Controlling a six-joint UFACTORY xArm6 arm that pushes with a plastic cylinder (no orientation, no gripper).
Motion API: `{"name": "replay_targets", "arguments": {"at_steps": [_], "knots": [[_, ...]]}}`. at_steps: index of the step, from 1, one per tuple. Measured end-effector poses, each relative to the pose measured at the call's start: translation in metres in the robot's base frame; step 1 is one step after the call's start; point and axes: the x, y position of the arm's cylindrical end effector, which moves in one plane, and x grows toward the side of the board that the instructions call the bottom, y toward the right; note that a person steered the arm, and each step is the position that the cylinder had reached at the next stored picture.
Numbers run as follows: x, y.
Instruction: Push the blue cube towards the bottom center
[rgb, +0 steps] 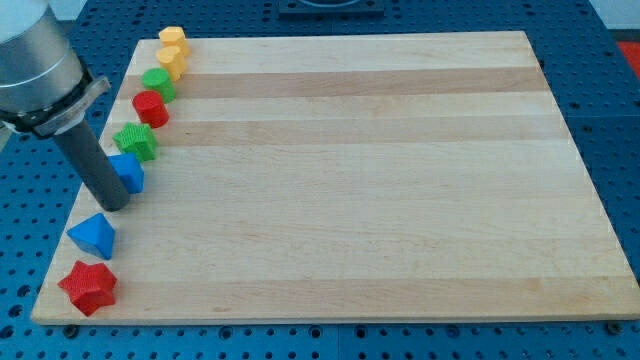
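The blue cube (130, 172) sits near the left edge of the wooden board (340, 180), about halfway down. My tip (113, 205) is at the cube's lower left side, touching or nearly touching it; the dark rod hides part of the cube's left face. A blue triangular block (93, 236) lies just below my tip.
Along the board's left edge, from the top: two yellow blocks (172, 40) (171, 61), a green block (158, 83), a red block (150, 108), a green star-like block (135, 141). A red star block (88, 287) lies at the bottom left corner. A blue perforated table surrounds the board.
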Motion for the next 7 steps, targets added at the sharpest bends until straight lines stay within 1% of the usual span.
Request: {"name": "replay_targets", "arguments": {"at_steps": [2, 3, 4, 5, 6, 7], "knots": [[0.000, -0.033], [-0.035, -0.040], [-0.046, -0.040], [-0.046, -0.040], [-0.027, 0.012], [0.022, 0.118]]}}
